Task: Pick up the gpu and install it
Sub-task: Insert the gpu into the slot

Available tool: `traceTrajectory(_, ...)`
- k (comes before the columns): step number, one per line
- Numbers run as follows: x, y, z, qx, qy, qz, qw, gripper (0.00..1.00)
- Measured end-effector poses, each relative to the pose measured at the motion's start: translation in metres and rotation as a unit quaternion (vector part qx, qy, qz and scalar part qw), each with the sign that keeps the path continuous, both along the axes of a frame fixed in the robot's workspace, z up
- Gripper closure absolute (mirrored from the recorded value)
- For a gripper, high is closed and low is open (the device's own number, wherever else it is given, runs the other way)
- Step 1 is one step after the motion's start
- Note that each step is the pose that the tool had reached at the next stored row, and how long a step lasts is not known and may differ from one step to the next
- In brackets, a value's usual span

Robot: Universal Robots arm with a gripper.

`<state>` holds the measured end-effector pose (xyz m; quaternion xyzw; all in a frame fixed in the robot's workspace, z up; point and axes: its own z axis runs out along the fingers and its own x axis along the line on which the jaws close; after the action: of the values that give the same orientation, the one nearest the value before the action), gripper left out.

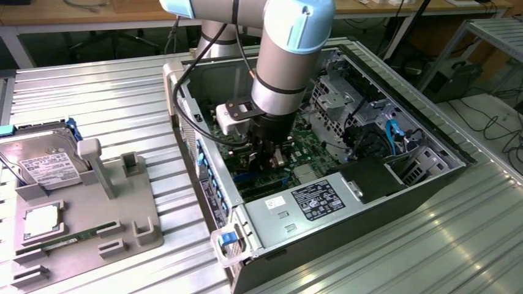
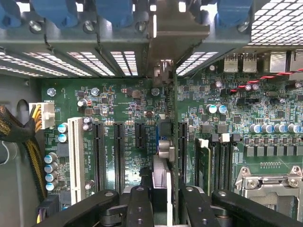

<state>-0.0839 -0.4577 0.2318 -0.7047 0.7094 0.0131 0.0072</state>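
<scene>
The bench [image 1: 122,98] is ribbed silver metal, its slats running across the whole work area. Directly on it sits an open computer case [image 1: 327,245], lying on its side with the motherboard facing up. Just beside the case, toward the exterior view's left, a grey holder tray [image 1: 114,208] rests flat on the slats. At the tray, a blue bracket [image 1: 8,130] sits on a hard drive.
</scene>
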Motion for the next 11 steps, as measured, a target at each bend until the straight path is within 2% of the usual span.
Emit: traceTrajectory(11, -0.0002, 0.0000, -0.0002, -0.0010, 0.0002, 0.000, 1.0000, 0.72)
